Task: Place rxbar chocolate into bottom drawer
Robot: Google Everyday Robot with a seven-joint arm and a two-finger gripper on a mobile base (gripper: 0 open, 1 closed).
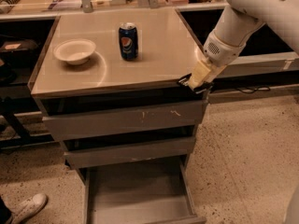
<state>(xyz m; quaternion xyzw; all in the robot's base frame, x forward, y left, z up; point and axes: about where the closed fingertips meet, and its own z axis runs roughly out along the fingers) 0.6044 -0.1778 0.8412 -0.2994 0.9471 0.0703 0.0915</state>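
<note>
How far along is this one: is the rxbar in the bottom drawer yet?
Not yet. Done: the bottom drawer is open, its floor bare. In hand: the gripper sits at the front right corner of the counter, apparently shut on the rxbar chocolate, whose dark wrapper shows beside it. Left: carry the bar down and release it in the drawer.
</note>
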